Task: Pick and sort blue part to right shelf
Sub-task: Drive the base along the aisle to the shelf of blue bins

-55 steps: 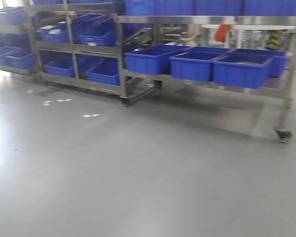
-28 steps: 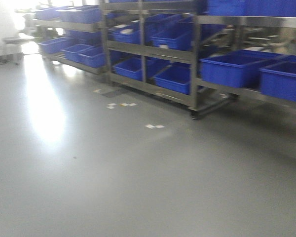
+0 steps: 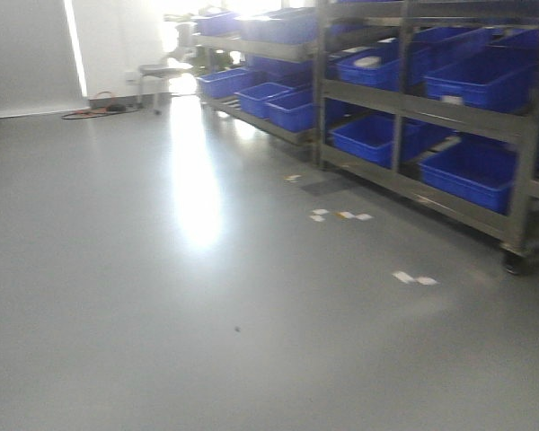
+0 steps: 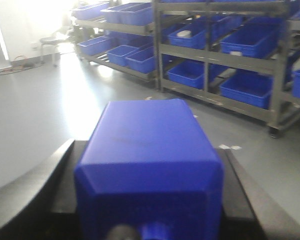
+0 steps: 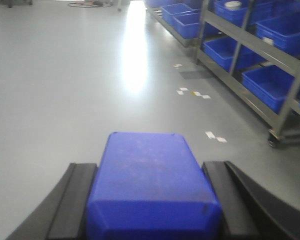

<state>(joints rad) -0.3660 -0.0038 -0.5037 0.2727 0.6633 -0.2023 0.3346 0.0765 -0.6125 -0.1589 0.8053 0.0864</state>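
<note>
both were clamped shut: the left hand (image 4: 150, 167) gripped a chunky blue plastic block (image 4: 149, 142), the right hand (image 5: 149, 189) a twin block (image 5: 150, 167), probably secured for travel, the stainless-steel rack of blue bins (image 3: 431, 109) off to the right.

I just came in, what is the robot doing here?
A two-armed mobile robot is carrying parts. The left claw is shut on a blue part, and the right claw is shut on a second blue part. Steel racks with blue bins stand ahead on its right, across the grey floor. Neither part is shelved yet.
</note>
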